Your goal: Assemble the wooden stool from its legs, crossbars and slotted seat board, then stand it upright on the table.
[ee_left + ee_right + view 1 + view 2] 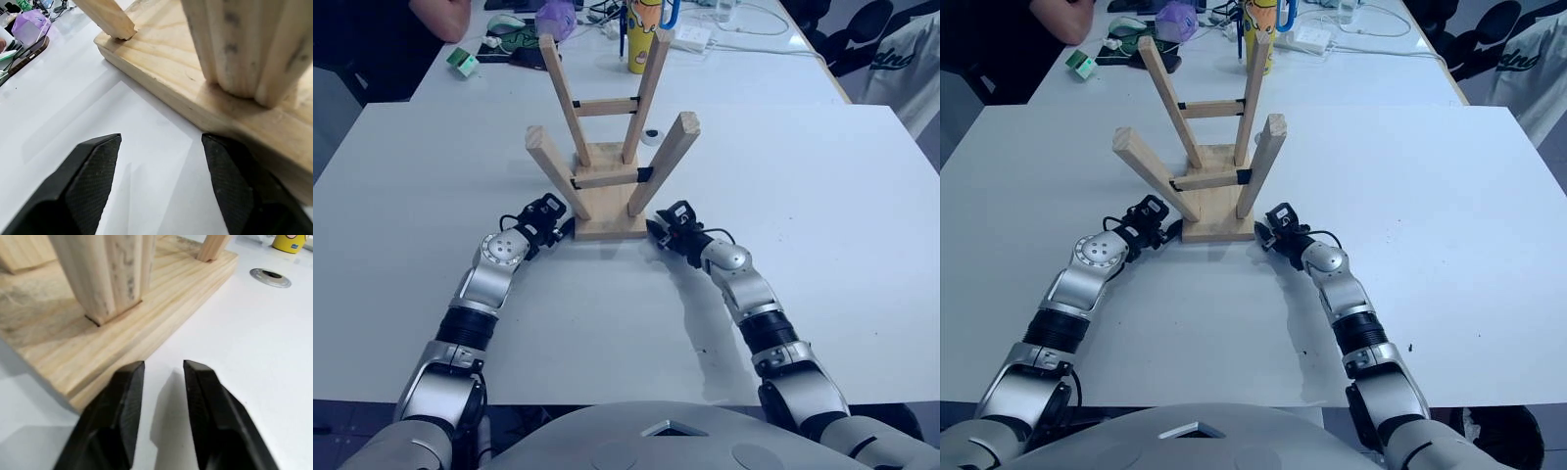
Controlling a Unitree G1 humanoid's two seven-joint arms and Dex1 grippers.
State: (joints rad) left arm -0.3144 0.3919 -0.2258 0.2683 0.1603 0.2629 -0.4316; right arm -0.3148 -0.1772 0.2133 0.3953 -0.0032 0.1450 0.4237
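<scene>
The wooden stool [607, 147] lies upside down at the middle of the white table [842, 215]. Its seat board [610, 223] rests flat and its legs [656, 162] splay upward, joined by crossbars [605, 107]. My left gripper [560, 227] is low at the seat's near left corner, open, with one finger [239, 186] close to the board's edge [195, 93]. At the near right corner my right gripper [658, 233] is also low, its fingers [122, 401] a narrow gap apart with nothing between them, just off the board [146, 308].
A small metal disc [652, 136] lies on the table right of the stool. On the table behind are a yellow mug [644, 34], a purple object [556, 18], a green box [463, 62] and cables. Bare tabletop spreads to both sides.
</scene>
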